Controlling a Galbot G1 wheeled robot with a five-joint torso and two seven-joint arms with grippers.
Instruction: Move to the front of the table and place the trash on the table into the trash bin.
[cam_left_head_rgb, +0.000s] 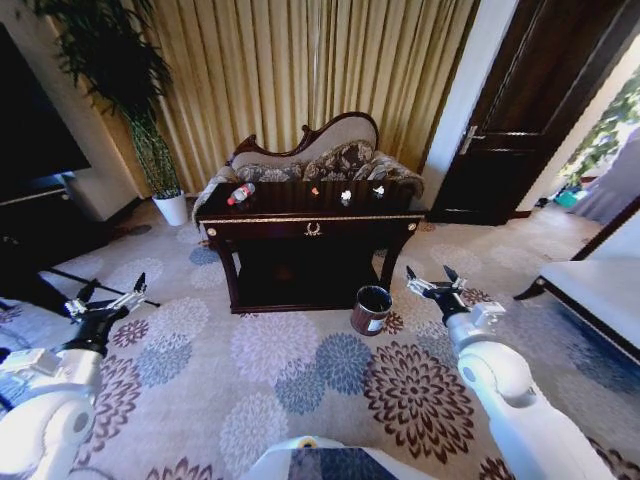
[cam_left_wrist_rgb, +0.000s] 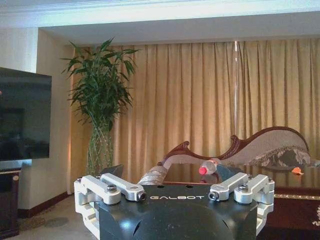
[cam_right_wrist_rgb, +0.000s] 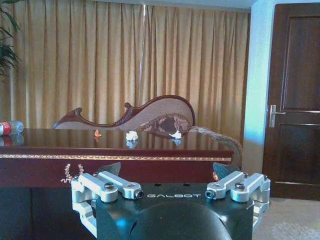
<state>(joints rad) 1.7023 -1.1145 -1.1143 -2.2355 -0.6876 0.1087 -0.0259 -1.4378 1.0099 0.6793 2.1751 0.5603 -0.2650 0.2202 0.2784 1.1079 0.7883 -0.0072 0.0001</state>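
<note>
table (cam_left_head_rgb: 312, 216) faced from short way off across patterned carpet (cam_left_head_rgb: 300, 370); no contact with anything yet. trash is spread along tabletop: bottle (cam_left_head_rgb: 240, 193) laid on its side near robot's left end, orange scrap (cam_left_head_rgb: 314, 191) about mid-table, two white wads (cam_left_head_rgb: 346, 197) toward right, second perhaps paper too. trash bin (cam_left_head_rgb: 371, 309) is stood on floor by table's right front leg, handy for drops. left gripper (cam_left_head_rgb: 108, 299) and right gripper (cam_left_head_rgb: 434, 281) are held low and forward, fingers spread apart, nothing carried, likely readied for approach.
</note>
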